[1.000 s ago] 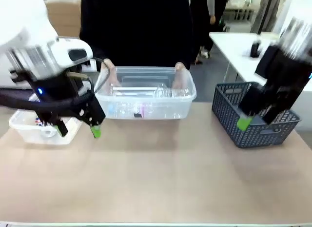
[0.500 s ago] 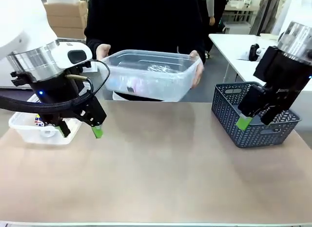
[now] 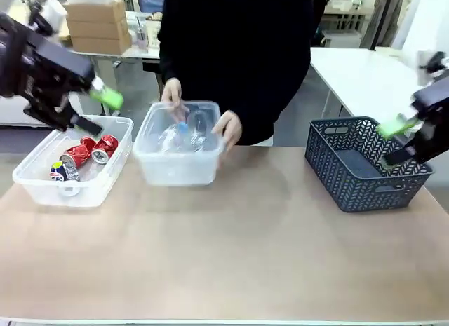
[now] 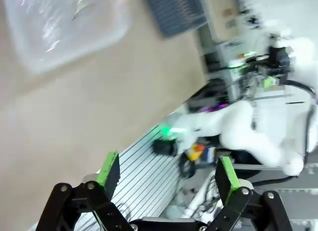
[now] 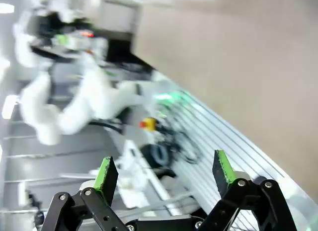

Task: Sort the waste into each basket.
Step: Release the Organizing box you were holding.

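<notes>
Standing table: a beige tabletop (image 3: 231,256) is shared with a person in a dark top at the far side.
Left gripper: the black left gripper with green pads (image 4: 166,174) is raised above the table's left end; its jaws are spread wide and nothing is held or touched.
Right gripper: the black right gripper with green pads (image 5: 161,174) is lifted beside the table's right end; its jaws are spread wide and empty.
Left tub: a small clear rectangular plastic tub (image 3: 42,189) is set at the left, with red drink cans (image 3: 95,149) and a blue can (image 3: 58,172) lying inside.
Middle tub: a second small clear plastic tub (image 3: 175,168) is gripped by the person's hands (image 3: 229,127) at the far edge; clear plastic bottles (image 3: 179,135) are seen inside.
Lattice basket: a dark grey lattice-sided basket (image 3: 337,175) is placed at the right, just beside the right gripper.
</notes>
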Controlling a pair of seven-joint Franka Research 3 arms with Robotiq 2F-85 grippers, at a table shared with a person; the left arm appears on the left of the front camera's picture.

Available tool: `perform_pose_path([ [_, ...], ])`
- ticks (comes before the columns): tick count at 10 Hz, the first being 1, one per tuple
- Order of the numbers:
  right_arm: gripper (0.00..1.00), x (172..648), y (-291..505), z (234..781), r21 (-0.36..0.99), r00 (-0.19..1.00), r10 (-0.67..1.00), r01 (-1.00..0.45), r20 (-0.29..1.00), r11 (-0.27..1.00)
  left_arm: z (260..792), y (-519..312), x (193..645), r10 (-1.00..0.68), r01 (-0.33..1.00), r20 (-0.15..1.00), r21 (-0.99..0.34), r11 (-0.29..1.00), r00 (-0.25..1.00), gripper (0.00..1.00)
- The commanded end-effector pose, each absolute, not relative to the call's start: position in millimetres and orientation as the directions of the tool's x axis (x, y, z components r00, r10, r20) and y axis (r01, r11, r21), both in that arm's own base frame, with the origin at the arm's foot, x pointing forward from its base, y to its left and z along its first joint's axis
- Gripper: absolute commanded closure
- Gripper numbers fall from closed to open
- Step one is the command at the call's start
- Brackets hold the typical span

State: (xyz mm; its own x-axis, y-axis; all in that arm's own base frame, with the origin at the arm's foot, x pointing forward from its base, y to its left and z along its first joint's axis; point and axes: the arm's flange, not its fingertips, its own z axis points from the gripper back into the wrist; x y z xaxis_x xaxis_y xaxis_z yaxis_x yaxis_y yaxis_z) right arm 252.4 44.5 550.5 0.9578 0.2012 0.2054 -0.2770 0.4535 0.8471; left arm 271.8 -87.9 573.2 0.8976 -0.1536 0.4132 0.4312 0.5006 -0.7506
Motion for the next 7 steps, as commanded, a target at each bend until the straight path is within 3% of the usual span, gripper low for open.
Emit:
perform_pose_path([
  [1,0.0,220,15,526,0.958,0.975,-0.032,-0.209,0.219,0.194,461,-59,203,-0.112,0.449,0.438,-0.833,0.322,0.892,0.0],
  [2,0.0,206,-12,531,0.978,0.967,-0.142,-0.206,0.21,0.043,450,-39,198,-0.108,0.417,0.402,-0.873,0.255,0.909,0.0],
  [3,0.0,193,-33,531,0.981,0.954,-0.236,-0.193,0.187,-0.004,436,-19,199,-0.07,0.342,0.335,-0.912,0.226,0.94,0.0],
  [4,0.0,185,-47,526,0.988,0.942,-0.3,-0.147,0.152,0.039,417,-1,199,-0.045,0.335,0.332,-0.934,0.121,0.942,0.0],
  [5,0.0,188,-46,523,0.985,0.924,-0.356,-0.089,0.137,0.148,411,3,202,-0.032,0.314,0.312,-0.943,0.111,0.95,0.0],
  [6,0.0,234,-78,583,0.982,0.959,-0.209,-0.184,0.191,0.053,409,-9,217,-0.089,0.226,0.213,-0.957,0.181,0.973,0.0],
  [7,0.0,234,-78,583,0.982,0.959,-0.209,-0.184,0.191,0.053,513,46,284,-0.042,0.328,0.326,-0.934,0.141,0.944,0.0],
])
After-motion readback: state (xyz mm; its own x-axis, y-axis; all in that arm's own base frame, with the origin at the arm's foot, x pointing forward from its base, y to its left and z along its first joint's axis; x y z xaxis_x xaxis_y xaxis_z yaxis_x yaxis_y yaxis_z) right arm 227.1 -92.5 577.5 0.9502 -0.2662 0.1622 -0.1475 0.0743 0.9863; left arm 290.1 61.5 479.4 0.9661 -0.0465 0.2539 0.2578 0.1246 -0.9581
